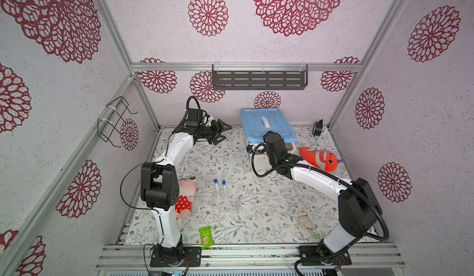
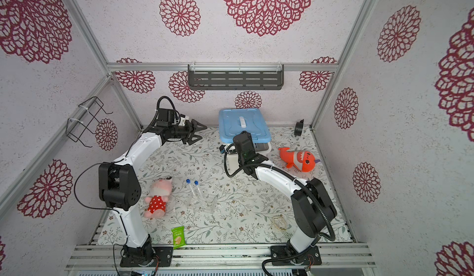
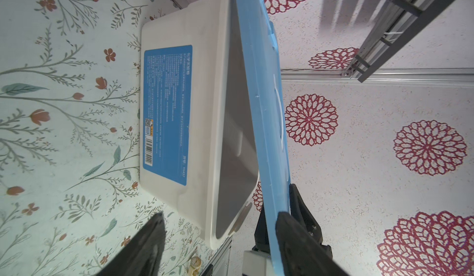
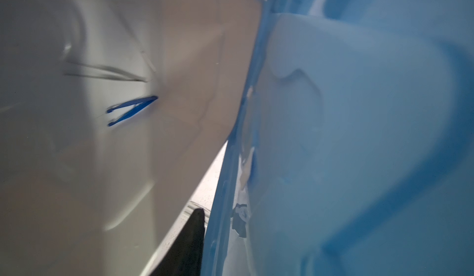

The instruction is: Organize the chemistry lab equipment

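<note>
A white bin (image 3: 200, 107) stands at the back under a blue lid (image 1: 266, 125) that is tilted up off its rim. Inside the bin lie dark blue tweezers (image 4: 132, 110) and metal tweezers (image 4: 107, 73). My right gripper (image 4: 219, 215) straddles the lid's edge. One finger (image 4: 192, 236) shows and the other is blurred behind the lid, so its grip is unclear. My left gripper (image 1: 227, 133) hangs open and empty in the air, left of the bin. Two clear tubes with blue caps (image 1: 220, 184) and clear glassware (image 1: 234, 202) lie mid-table in both top views.
A pink plush (image 1: 186, 192) lies by the left arm and an orange plush (image 1: 320, 159) right of the bin. A green packet (image 1: 206, 236) sits at the front edge, with a beige watch (image 1: 306, 222) at front right. A black round object (image 1: 317, 128) stands in the back corner.
</note>
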Tool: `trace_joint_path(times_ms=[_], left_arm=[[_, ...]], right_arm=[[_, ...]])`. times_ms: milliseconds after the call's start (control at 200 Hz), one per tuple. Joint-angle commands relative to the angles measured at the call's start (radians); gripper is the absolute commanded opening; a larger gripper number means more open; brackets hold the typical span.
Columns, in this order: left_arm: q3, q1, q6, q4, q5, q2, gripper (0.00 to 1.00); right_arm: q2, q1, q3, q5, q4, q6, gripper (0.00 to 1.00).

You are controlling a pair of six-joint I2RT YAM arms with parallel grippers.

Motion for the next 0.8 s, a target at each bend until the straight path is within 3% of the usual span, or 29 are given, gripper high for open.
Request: trace_joint_path(times_ms=[0, 345, 655, 796], left_arm=[[-0.008, -0.006, 0.045, -0.04, 0.001, 0.022, 0.72], [0.018, -0.031, 0.093, -0.136, -0.057, 0.028, 0.73], [0.024, -0.071, 0.097, -0.149, -0.096, 0.023, 0.75], [0.029, -0.083, 0.096, -0.139, -0.106, 0.014, 0.76]], right_arm=[[-0.092, 0.011, -0.001, 0.034, -0.026, 0.049, 0.45], [-0.174, 0.04, -0.044, -0.011, -0.153, 0.185, 0.58], [-0.255, 0.089, 0.051, -0.204, -0.492, 0.427, 0.63], [-0.303, 0.09, 0.024, -0.27, -0.508, 0.524, 0.63]])
